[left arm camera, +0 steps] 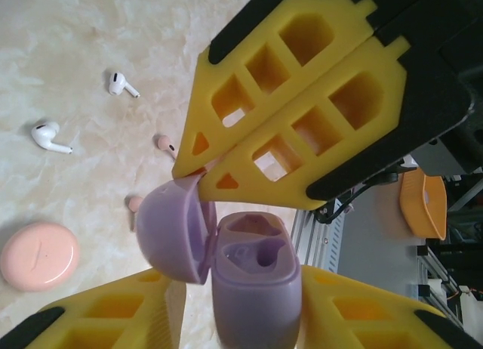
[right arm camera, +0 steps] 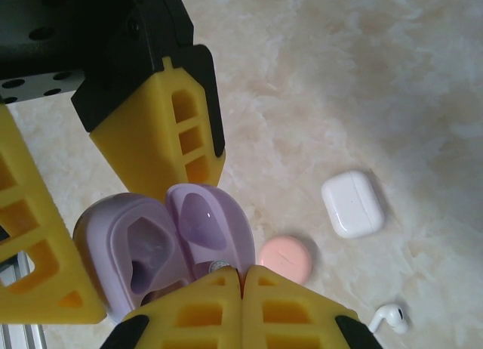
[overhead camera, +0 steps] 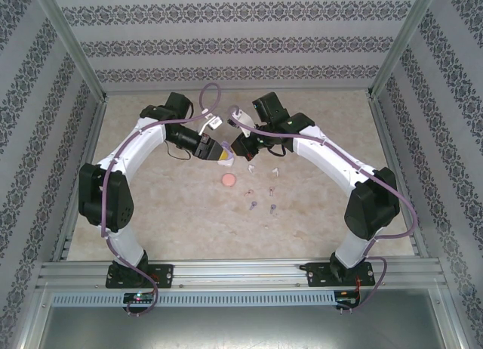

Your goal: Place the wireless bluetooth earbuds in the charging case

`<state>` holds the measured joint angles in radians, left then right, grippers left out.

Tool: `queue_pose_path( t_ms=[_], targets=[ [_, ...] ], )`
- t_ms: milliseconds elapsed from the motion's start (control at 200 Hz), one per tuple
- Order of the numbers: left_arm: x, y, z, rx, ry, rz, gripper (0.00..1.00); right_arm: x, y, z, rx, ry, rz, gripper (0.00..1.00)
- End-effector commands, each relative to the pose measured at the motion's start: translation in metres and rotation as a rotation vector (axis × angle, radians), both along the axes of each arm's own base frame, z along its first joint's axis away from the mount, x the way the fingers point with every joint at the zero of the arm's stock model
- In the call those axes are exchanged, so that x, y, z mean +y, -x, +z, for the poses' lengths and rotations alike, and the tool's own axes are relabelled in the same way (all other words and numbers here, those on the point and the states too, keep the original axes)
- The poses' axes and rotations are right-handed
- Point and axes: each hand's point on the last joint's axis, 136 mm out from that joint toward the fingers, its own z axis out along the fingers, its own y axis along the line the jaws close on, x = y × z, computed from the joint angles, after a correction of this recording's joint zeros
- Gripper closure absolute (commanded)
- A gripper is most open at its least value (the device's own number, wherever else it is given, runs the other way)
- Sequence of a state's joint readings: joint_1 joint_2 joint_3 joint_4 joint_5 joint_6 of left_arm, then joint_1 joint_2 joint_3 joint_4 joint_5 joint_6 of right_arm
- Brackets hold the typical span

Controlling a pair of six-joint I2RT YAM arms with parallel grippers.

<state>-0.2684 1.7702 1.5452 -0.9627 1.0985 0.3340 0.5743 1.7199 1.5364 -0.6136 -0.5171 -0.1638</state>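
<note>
The purple charging case [left arm camera: 253,288] is held above the table between the yellow fingers of my left gripper [left arm camera: 241,281], which is shut on its body. Its lid [left arm camera: 172,232] stands swung open to the left and two hollow sockets show. My right gripper [right arm camera: 241,272] is shut, its joined tips resting against the lid's edge [right arm camera: 215,228]. On the table lie two white earbuds [left arm camera: 121,83] [left arm camera: 49,135] and two pinkish ones [left arm camera: 166,144] [left arm camera: 134,204]. From above, both grippers [overhead camera: 223,151] [overhead camera: 235,149] meet at mid table, with small earbuds [overhead camera: 253,206] scattered in front of them.
A round pink case [left arm camera: 39,254] lies shut on the table below the grippers. A white case [right arm camera: 352,203] lies shut beside it, with a white bud [right arm camera: 389,319] nearby. Patterned walls and metal posts [overhead camera: 72,47] enclose the marble tabletop [overhead camera: 166,213].
</note>
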Motion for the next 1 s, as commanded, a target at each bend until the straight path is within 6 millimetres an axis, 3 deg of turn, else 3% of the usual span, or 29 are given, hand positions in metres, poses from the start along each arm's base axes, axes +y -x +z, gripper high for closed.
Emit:
queue_pose_path(
  t_ms=[0,165,415,460,525,610,784,869,994],
  targets=[
    [-0.006,0.004,0.007,-0.007,0.030,-0.033,0.62,0.013,0.003,0.012,-0.018,-0.040,0.035,1.00],
    [-0.007,0.004,0.007,-0.010,0.032,-0.034,0.72,0.013,0.004,0.012,-0.020,-0.039,0.036,1.00],
    [-0.007,0.003,0.006,-0.010,0.032,-0.027,1.00,0.011,0.000,0.015,-0.032,-0.038,0.011,1.00],
    [-0.007,0.002,0.005,-0.016,0.025,-0.020,1.00,0.009,-0.002,0.017,-0.037,-0.040,-0.007,1.00],
    [-0.005,0.000,0.004,-0.033,0.014,-0.001,1.00,0.002,-0.006,0.022,-0.036,-0.046,-0.049,0.81],
    [0.000,-0.004,0.005,-0.067,0.012,0.045,1.00,-0.012,-0.004,0.030,-0.024,-0.071,-0.102,0.67],
    [0.017,-0.020,0.019,-0.176,0.040,0.192,1.00,-0.045,0.018,0.034,0.028,-0.101,-0.238,0.51],
    [0.022,-0.026,0.028,-0.252,0.046,0.268,1.00,-0.061,0.027,0.023,0.091,-0.084,-0.365,0.43],
    [0.031,-0.033,0.044,-0.357,0.067,0.386,1.00,-0.079,0.039,-0.005,0.179,-0.035,-0.561,0.41]
  ],
)
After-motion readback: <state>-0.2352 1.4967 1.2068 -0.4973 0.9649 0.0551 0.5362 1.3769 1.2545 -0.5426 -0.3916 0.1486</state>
